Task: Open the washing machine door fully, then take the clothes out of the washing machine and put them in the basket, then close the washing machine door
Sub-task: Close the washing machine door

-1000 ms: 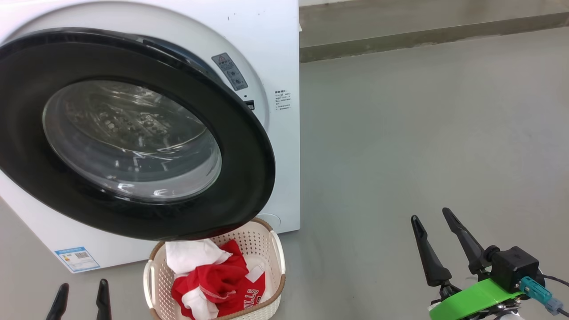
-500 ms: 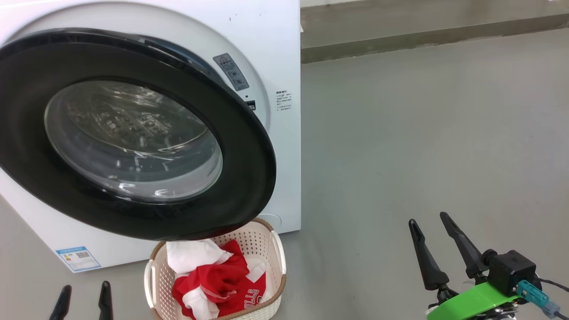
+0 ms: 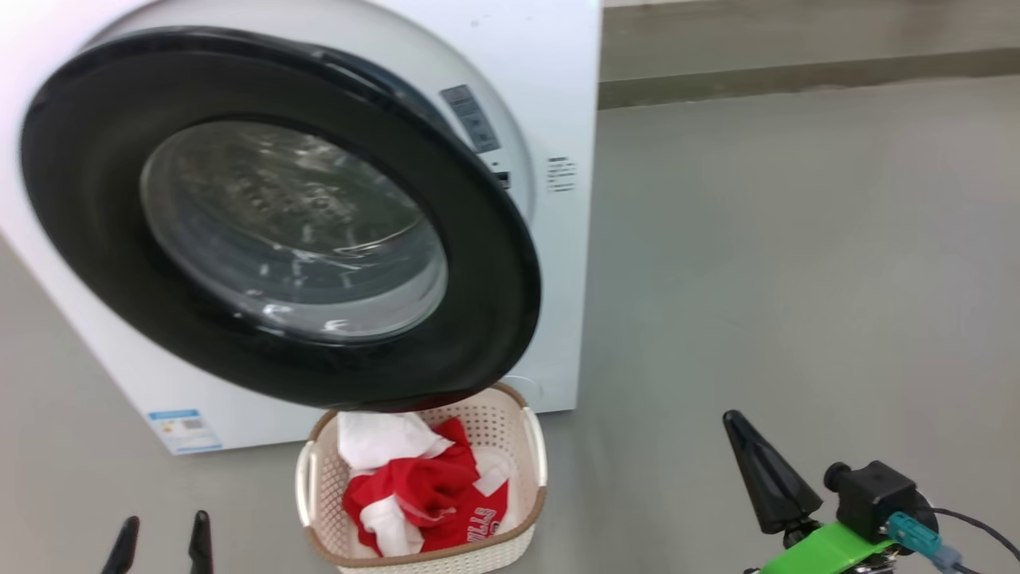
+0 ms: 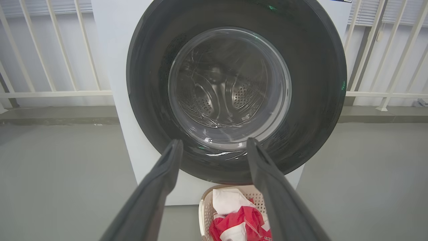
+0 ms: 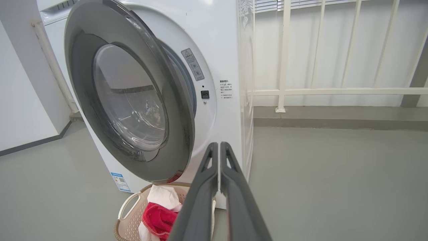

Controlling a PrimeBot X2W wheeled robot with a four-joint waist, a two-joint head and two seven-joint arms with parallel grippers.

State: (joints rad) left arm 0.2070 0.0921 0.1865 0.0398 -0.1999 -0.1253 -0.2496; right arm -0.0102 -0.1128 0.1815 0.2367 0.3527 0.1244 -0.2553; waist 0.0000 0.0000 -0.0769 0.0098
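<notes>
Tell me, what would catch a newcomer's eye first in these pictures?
The huge round door, glossy black around a clear glass bowl, stands ajar on the white washer at the left. Right under its lower edge a cream basket sits on the grey floor, holding red and white clothes. At the lower right, the right gripper points up, shut; the left gripper, at the lower left, is open.

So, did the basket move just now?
No. The basket sits under the door's bottom edge, by the washing machine's front corner, same as before. The whole picture shifted because the camera moved.
</notes>
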